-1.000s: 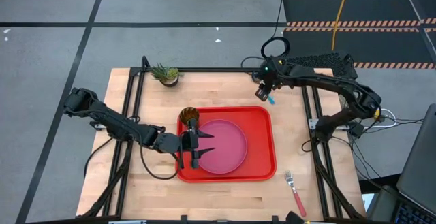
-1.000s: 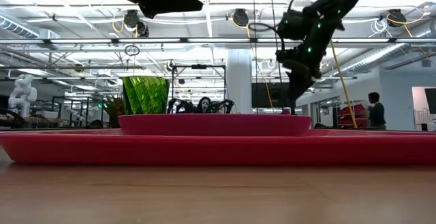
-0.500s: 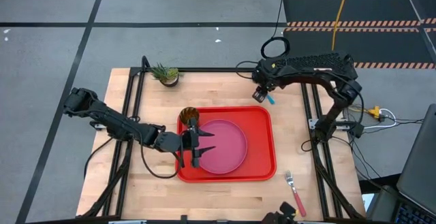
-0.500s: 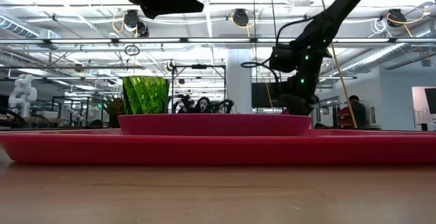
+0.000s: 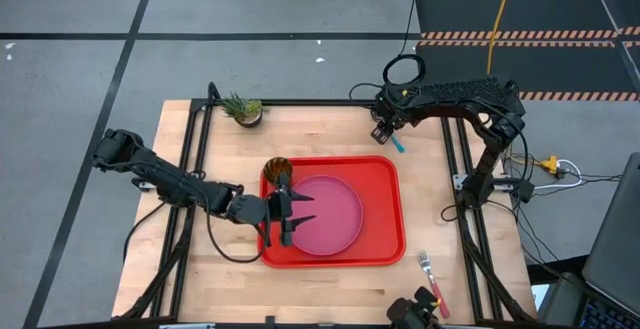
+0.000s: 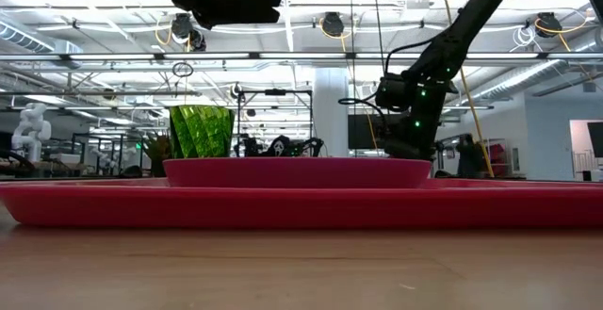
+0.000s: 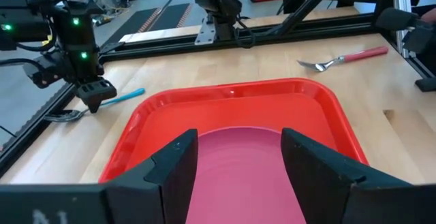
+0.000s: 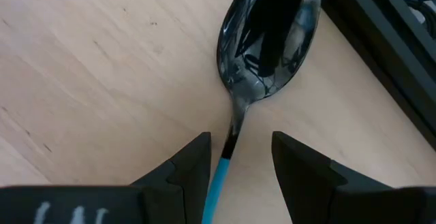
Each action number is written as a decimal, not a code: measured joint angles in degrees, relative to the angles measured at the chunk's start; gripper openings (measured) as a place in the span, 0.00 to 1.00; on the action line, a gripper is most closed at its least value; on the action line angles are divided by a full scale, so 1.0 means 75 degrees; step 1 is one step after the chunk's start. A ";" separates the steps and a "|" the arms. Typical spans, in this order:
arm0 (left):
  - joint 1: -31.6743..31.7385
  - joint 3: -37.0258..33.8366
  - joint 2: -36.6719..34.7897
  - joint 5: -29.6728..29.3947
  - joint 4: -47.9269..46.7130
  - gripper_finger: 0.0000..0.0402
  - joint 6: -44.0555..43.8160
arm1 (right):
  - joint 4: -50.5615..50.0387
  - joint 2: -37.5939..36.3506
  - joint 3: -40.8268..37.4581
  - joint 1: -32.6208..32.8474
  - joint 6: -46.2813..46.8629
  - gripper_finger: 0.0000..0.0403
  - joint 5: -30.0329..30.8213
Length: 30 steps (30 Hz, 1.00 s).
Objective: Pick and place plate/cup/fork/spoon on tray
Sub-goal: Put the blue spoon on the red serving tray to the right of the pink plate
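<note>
high view: bench, wooden. red tray (image 5: 393, 209) sits mid-bench, nearer the front edge. pink plate (image 5: 335, 214) lies inside the tray. green cup (image 5: 276, 170) stands in the tray's back left corner. spoon (image 5: 398, 144) lies on the bench just behind the tray's back right corner, blue handle toward the tray. fork (image 5: 432, 279) lies near the bench's front right corner, off the tray. potted plant (image 5: 243, 110) at the back left corner. right gripper (image 5: 381, 134) is over the spoon. left gripper (image 5: 300, 215) hangs above the tray's left side, over the plate's edge.

low view: tray, plate and cup stacked in line; the right gripper is low behind the plate's right end.

left wrist view: left fingers (image 7: 178, 166) spread wide, nothing between them, plate and tray beyond. spoon (image 7: 102, 103) and right gripper (image 7: 95, 96) at the left bench edge.

right wrist view: right fingers (image 8: 193, 163) partly apart, straddling the spoon's (image 8: 266, 33) neck where metal meets blue handle; not closed on it, contact uncertain.

step in hand, judged: picking up the spoon. keep the neck centred between the fingers, go fully down to the wood, close firmly, lift straight so the thin stem does not twist out.
</note>
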 joint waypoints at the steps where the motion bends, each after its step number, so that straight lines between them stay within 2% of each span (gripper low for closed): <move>1: 0.0000 0.0000 0.0000 0.0000 -0.0002 0.53 0.0015 | 0.0000 0.0000 0.0000 0.0000 -0.0001 0.37 0.0001; 4: 0.0000 0.0000 0.0000 -0.0003 -0.0003 0.53 0.0021 | 0.0003 0.0000 0.0000 0.0000 -0.0019 0.36 0.0004; 7: 0.0000 0.0000 0.0000 -0.0003 -0.0054 0.53 0.0018 | -0.0006 0.0000 0.0000 0.0003 -0.0070 0.32 -0.0005; 9: 0.0000 0.0000 0.0000 -0.0003 -0.0066 0.53 0.0009 | -0.0042 0.0000 0.0000 0.0003 -0.0143 0.25 -0.0015; 12: 0.0000 0.0000 0.0000 -0.0005 -0.0155 0.53 -0.0037 | -0.0116 0.0006 0.0000 0.0006 -0.0167 0.09 -0.0028; 14: 0.0000 0.0000 0.0000 -0.0006 -0.0199 0.53 -0.0072 | -0.0226 0.0001 0.0000 0.0000 -0.0316 0.03 0.0028; 24: 0.0000 0.0000 0.0000 -0.0009 -0.0219 0.53 -0.0162 | -0.1039 -0.0153 0.0000 -0.0061 -0.0368 0.00 0.0459; 30: 0.0117 0.0000 0.0000 -0.0293 0.0000 0.53 -0.0064 | -0.2029 -0.0957 -0.0015 0.0100 -0.0075 0.00 0.0424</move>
